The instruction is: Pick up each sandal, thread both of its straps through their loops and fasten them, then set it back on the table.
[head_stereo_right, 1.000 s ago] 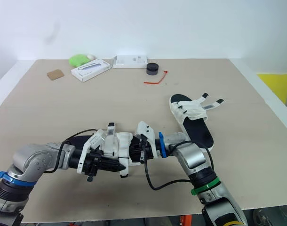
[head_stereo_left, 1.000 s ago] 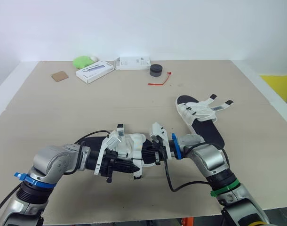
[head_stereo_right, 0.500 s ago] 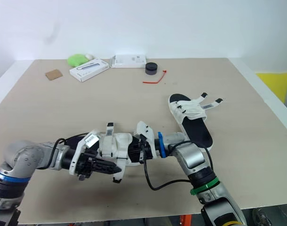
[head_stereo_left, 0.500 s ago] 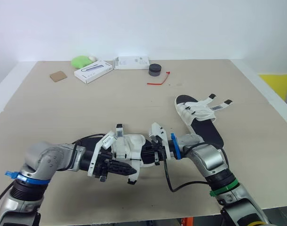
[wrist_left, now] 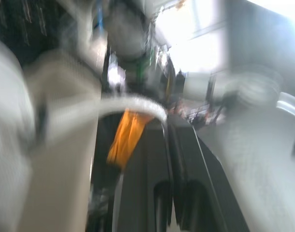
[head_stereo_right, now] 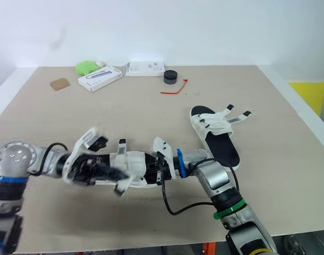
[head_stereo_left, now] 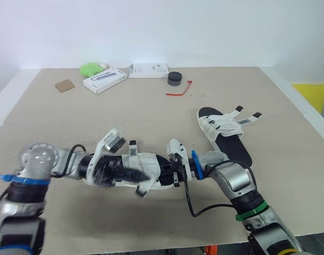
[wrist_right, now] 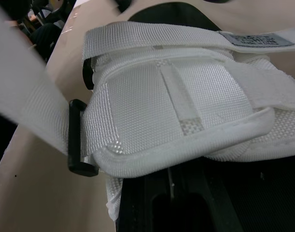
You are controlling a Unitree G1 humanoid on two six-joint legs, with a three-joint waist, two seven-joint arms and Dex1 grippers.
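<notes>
1. The sandal (head_stereo_left: 154, 166) is at the near part of the table (head_stereo_left: 151, 119), lying lengthwise between the two hands.
2. The right hand (head_stereo_left: 175, 169) is clamped on one end of the sandal, at the edge of the dark sole.
3. The left hand (head_stereo_left: 125, 171) is at the sandal's other end. It is blurred, but shut.
4. In the right wrist view, the sandal's white woven upper is close in front, with a black loop (wrist_right: 79, 140) at its side. A white strap (wrist_right: 26, 101) runs up to that loop.
5. The second sandal (head_stereo_left: 226, 135) lies flat on the table towards the right, well apart from both hands. Its two strap ends (head_stereo_left: 248, 117) stick out loose to the right.
6. Along the far edge of the table are a green lump (head_stereo_left: 92, 69), two white boxes (head_stereo_left: 104, 81) (head_stereo_left: 150, 70), a small black round pot (head_stereo_left: 175, 78), a red tie (head_stereo_left: 179, 91) and a brown square (head_stereo_left: 66, 85).
</notes>
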